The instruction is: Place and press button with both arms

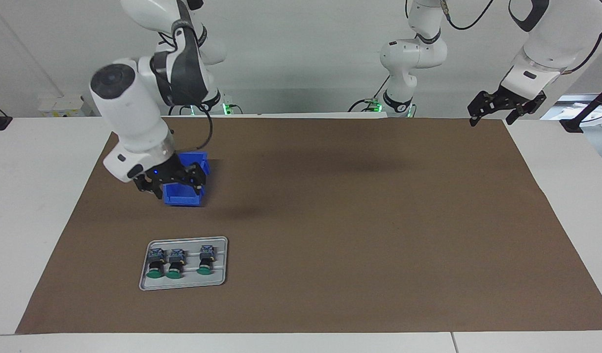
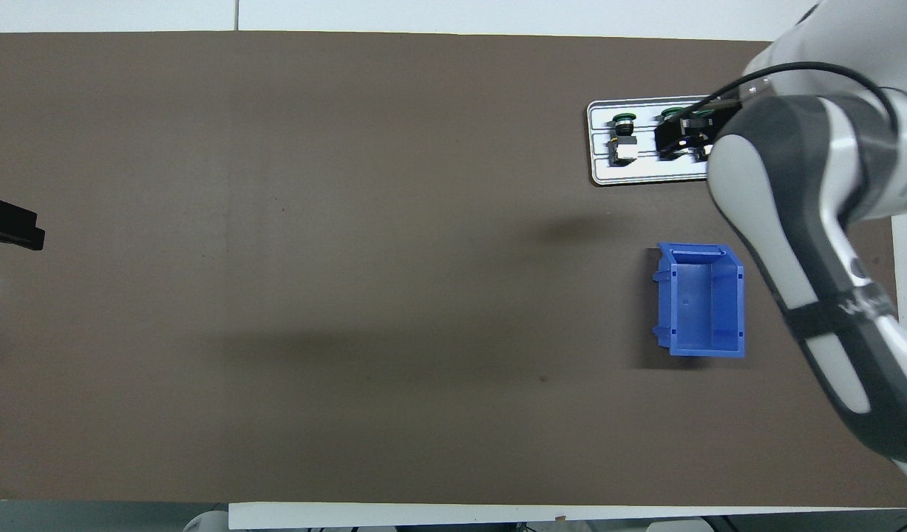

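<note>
Three buttons with green caps lie in a row on a small grey tray [image 1: 183, 285]: two side by side [image 1: 156, 264] [image 1: 175, 264] and one a little apart [image 1: 206, 262]. My right gripper [image 1: 178, 189] hangs open and empty well above the mat; in the facing view it shows against the blue bin [image 1: 183, 200]. From overhead the right gripper [image 2: 682, 139] covers two of the buttons, leaving one button [image 2: 624, 140] and the tray's rim [image 2: 645, 177] showing. My left gripper [image 1: 492, 116] waits open in the air over the mat's left side at the left arm's end.
The open blue bin [image 2: 701, 303] stands empty on the brown mat [image 1: 359, 235], nearer to the robots than the tray. A black shape [image 2: 13, 229] pokes in at the overhead view's edge. White table borders the mat.
</note>
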